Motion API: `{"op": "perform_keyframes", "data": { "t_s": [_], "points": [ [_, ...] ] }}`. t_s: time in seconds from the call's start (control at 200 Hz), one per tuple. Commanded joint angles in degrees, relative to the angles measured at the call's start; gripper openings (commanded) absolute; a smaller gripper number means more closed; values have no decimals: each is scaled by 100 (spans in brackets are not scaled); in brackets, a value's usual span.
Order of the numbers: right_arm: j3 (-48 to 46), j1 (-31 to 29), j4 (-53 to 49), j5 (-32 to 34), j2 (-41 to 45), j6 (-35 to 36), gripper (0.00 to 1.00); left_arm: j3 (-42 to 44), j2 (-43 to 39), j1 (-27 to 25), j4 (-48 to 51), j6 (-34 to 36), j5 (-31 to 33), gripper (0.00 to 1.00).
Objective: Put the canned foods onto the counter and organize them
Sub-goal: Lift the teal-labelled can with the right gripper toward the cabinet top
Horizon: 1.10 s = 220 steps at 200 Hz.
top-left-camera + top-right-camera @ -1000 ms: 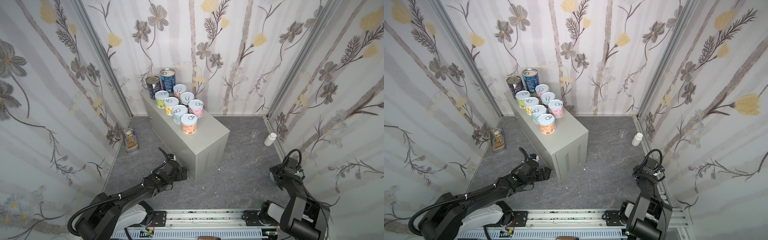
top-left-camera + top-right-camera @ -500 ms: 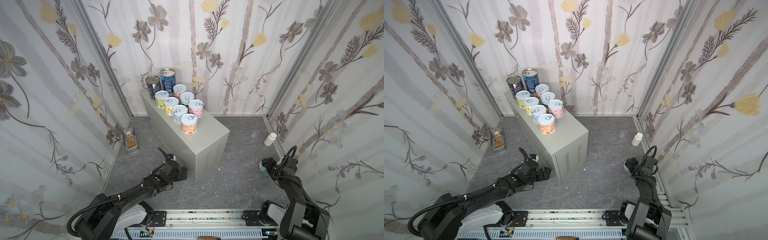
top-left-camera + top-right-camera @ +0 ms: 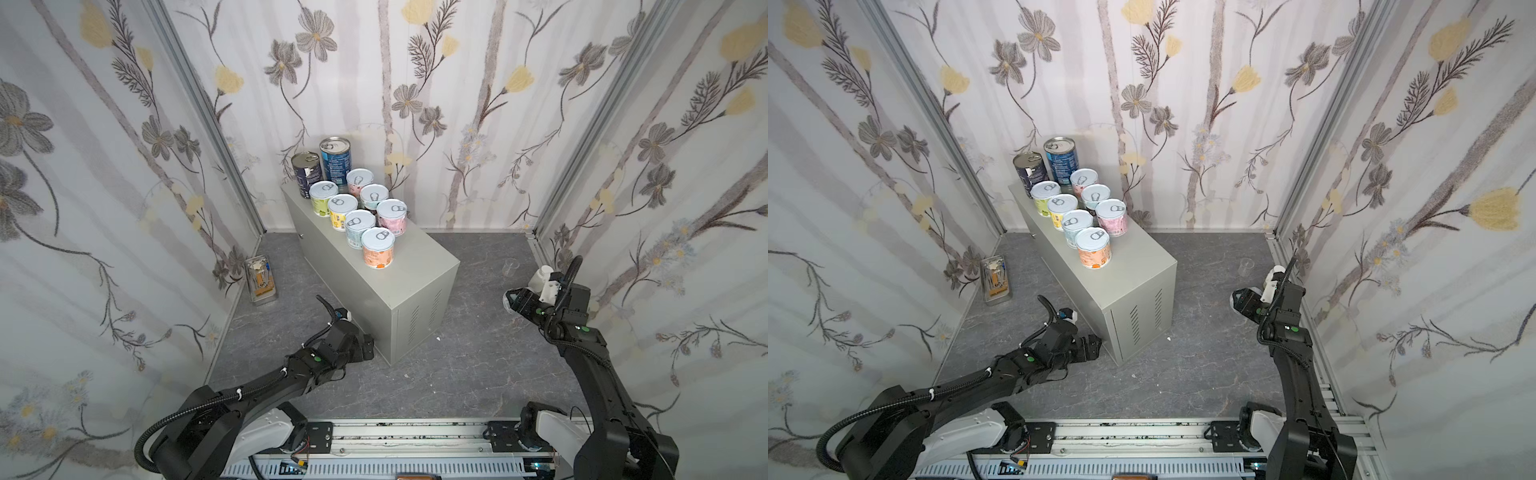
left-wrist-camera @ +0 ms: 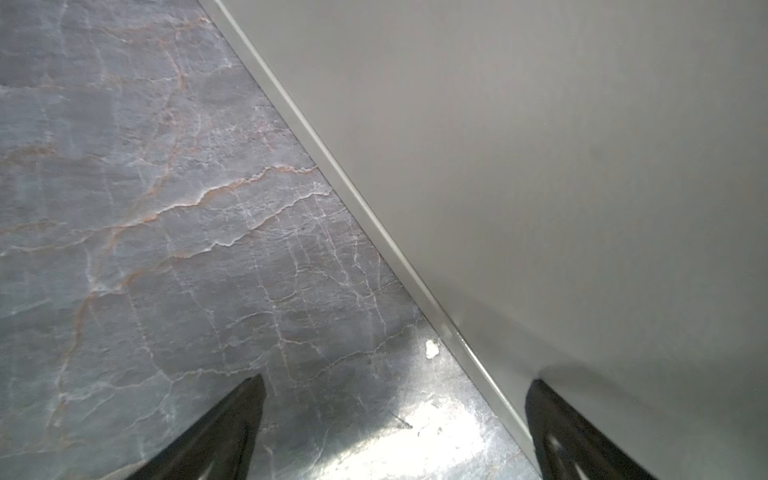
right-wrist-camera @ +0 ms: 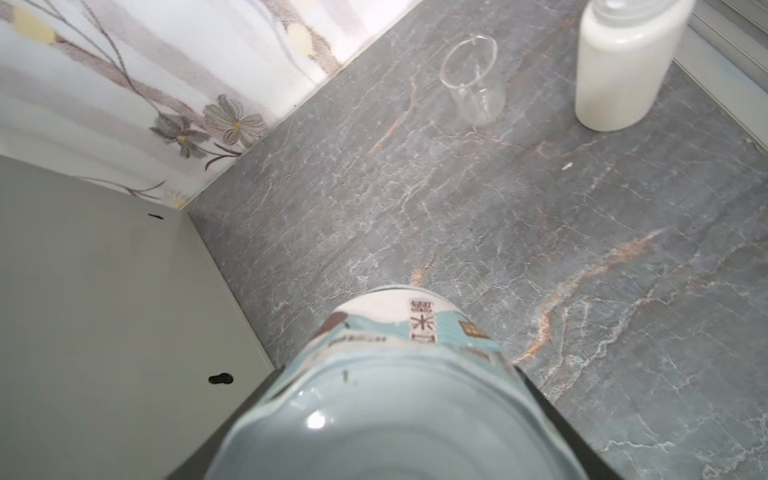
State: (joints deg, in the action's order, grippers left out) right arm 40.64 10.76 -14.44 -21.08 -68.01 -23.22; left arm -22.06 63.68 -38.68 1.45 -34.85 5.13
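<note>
The counter is a light grey metal cabinet standing on the dark floor in both top views. At its far end stand two tall dark blue cans and several short pastel cans in two rows. My right gripper hovers over the floor to the right of the counter, shut on a short can with a pale blue label; in the right wrist view that can fills the space between the jaws. My left gripper sits low beside the counter's near corner, open and empty.
A white plastic bottle and a small clear glass cup stand on the floor by the right wall, just behind my right gripper. A clear box of small items lies by the left wall. A metal rail runs along the front.
My right arm has swung away from the right wall, leftward and up, carrying the pale blue can. The left arm and the cans on the counter have not moved.
</note>
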Motion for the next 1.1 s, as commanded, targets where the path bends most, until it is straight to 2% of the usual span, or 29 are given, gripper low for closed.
{"op": "perform_keyframes", "data": {
  "t_s": [0.0,0.24,0.43,0.709,1.094],
  "points": [
    [481,-197,-183,5,38,295,50,-26,-31,-17,-813,-92,-142,100],
    [1662,-835,-990,237,3,591,49,-35,-262,-20,-679,-105,-152,100],
    [2612,-1471,-1681,465,-194,848,49,-199,-797,-19,-160,-110,-9,100],
    [3744,-2339,-2310,1077,-423,1052,46,-758,-1719,-8,1082,-114,661,100],
    [5437,-3228,-2987,1231,-898,1349,43,-1904,-2577,-7,2830,19,1516,100]
  ]
}}
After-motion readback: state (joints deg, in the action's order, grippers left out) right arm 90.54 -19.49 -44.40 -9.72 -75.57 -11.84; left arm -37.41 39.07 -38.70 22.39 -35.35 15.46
